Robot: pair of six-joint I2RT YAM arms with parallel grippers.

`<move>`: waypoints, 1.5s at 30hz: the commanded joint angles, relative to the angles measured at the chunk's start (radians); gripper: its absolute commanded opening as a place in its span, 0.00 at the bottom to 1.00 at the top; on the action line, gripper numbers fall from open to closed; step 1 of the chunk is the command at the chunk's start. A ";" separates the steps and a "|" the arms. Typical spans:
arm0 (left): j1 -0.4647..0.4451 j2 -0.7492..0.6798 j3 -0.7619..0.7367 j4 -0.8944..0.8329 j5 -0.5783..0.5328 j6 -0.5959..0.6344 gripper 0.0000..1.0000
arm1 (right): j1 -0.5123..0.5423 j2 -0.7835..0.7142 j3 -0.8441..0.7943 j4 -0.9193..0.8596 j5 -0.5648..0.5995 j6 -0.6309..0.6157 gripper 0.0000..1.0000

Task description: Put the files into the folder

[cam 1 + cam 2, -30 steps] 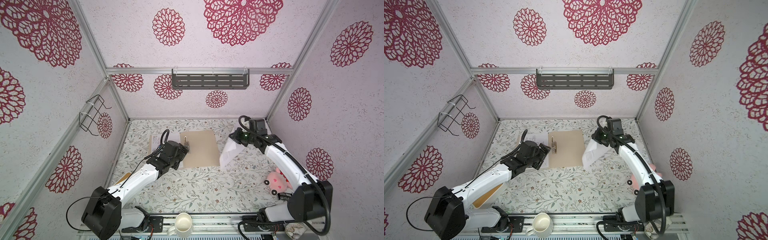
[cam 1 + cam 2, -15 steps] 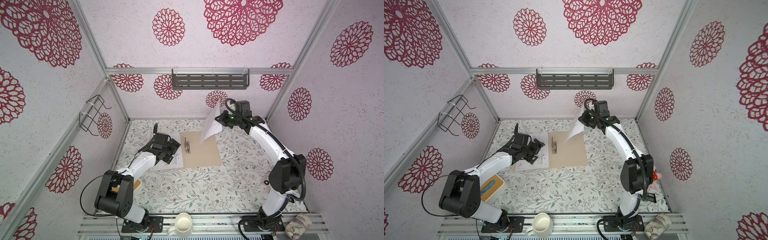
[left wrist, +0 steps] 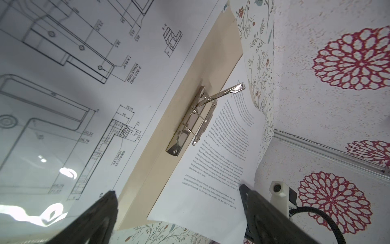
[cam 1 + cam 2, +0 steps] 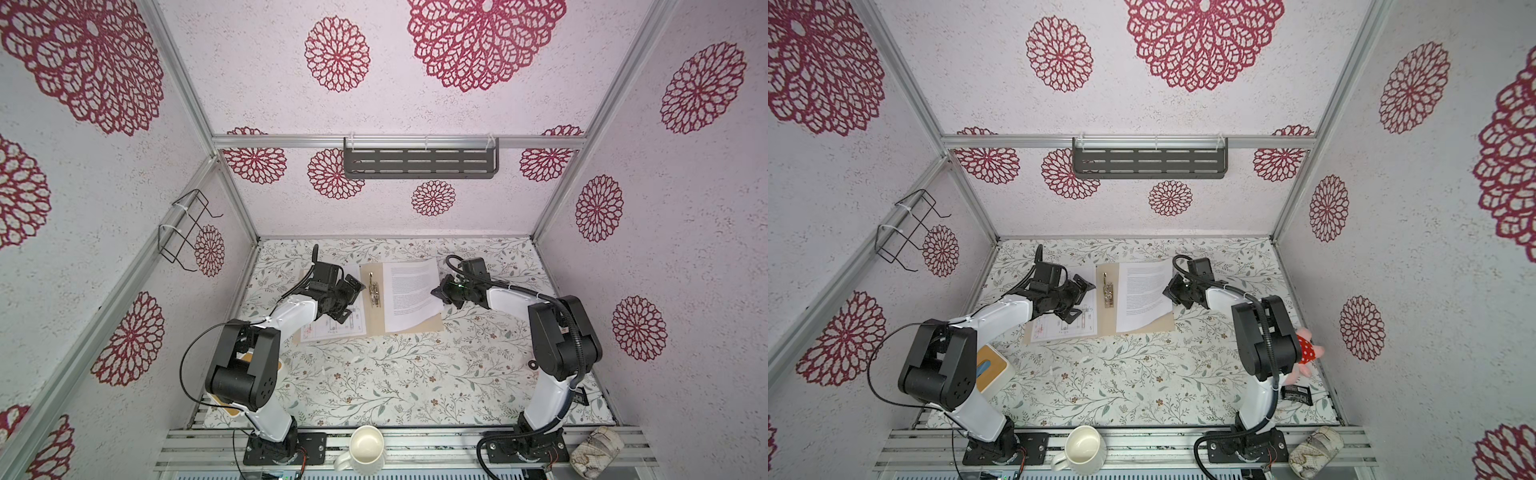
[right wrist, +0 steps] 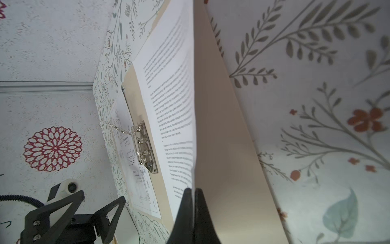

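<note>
The tan folder (image 4: 376, 322) lies open at the back of the table, with a metal clip (image 4: 375, 291) near its fold. A sheet of printed text (image 4: 409, 295) rests on the folder's right half. My right gripper (image 4: 437, 291) is shut on that sheet's right edge and holds it slightly lifted, as the right wrist view shows (image 5: 192, 191). The line drawing sheet (image 4: 332, 328) covers the folder's left half. My left gripper (image 4: 353, 291) hovers open over the drawing beside the clip, nothing between its fingers (image 3: 251, 202).
A white mug (image 4: 365, 449) and a patterned roll (image 4: 596, 449) sit on the front rail. A bamboo-topped tissue box (image 4: 990, 370) stands by the left arm's base. A pink plush toy (image 4: 1306, 353) and a small black item (image 4: 1296, 392) lie at the right.
The right gripper has brought the text sheet down from above the folder's far edge onto its right half. The left gripper has shifted a little toward the clip and stays open.
</note>
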 commanded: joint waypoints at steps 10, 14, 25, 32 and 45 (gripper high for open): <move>0.006 0.022 0.029 0.036 0.024 -0.016 0.99 | -0.001 0.027 0.036 0.132 -0.075 0.148 0.00; -0.007 0.030 0.028 0.042 0.029 -0.025 0.99 | -0.007 0.045 0.058 0.172 -0.115 0.221 0.00; -0.059 0.043 0.012 0.071 0.024 -0.064 0.98 | -0.026 0.056 0.082 0.251 -0.181 0.386 0.00; -0.064 0.050 0.016 0.075 0.025 -0.066 0.98 | -0.023 0.050 0.027 0.322 -0.171 0.464 0.00; -0.064 0.033 -0.008 0.087 0.022 -0.071 0.98 | -0.019 0.056 -0.042 0.415 -0.191 0.319 0.00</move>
